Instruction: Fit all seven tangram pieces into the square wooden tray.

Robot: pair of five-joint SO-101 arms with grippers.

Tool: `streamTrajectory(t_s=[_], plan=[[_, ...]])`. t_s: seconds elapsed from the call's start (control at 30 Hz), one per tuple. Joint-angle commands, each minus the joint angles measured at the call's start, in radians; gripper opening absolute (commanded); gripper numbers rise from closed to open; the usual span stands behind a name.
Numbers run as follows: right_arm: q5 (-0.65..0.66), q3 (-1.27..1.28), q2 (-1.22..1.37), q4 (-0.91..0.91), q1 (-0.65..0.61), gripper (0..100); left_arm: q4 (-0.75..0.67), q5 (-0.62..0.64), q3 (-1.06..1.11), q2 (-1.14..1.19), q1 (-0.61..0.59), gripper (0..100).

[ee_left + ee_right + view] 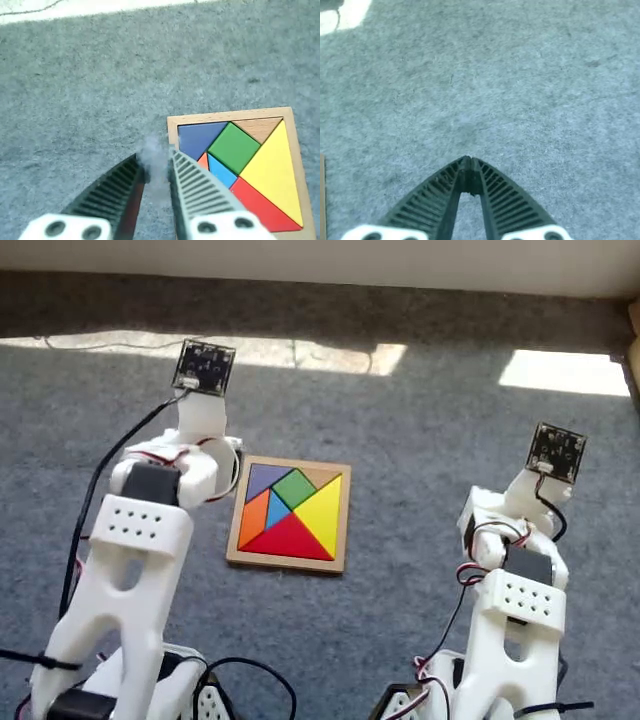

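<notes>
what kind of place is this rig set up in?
Likely an ordinary indoor room, not a lab bench: grey carpet as the work surface, sunlight patches near a pale wall, and a wooden tangram tray lying on the carpet.

Bright daylight — sunlit patches across the far carpet.

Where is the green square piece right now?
In the high view, the green square sits inside the wooden tray near its far edge, between the dark blue piece and the yellow triangle. The tray lies nearer the left arm.
</notes>
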Motion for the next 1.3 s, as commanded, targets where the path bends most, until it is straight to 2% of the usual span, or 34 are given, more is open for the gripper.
streamTrajectory(t_s=[0.0,0.17,0.33,0.7,0.9,1.13,1.27], plan=[[0.009,-0.015,-0.031,0.056,-0.002,0.6,-0.041,0.017,0.062,-0.165,-0.007,1],[0.011,-0.038,-0.065,0.107,-0.005,0.6,-0.041,0.017,0.134,-0.295,-0.007,1],[0.011,-0.015,-0.292,0.110,-0.005,0.6,-0.041,0.017,0.229,-0.415,-0.007,1],[0.041,0.303,-0.796,0.130,-0.012,0.6,-0.109,0.017,0.481,-0.740,-0.007,1],[0.089,0.475,-1.004,0.131,-0.088,0.6,-0.109,0.017,0.628,-0.986,-0.008,1],[0.058,0.533,-1.009,0.248,-0.163,0.6,-0.106,0.011,0.806,-1.299,-0.008,1],[0.060,0.559,-1.009,0.277,-0.203,0.6,-0.110,0.009,0.862,-1.283,-0.050,1]])
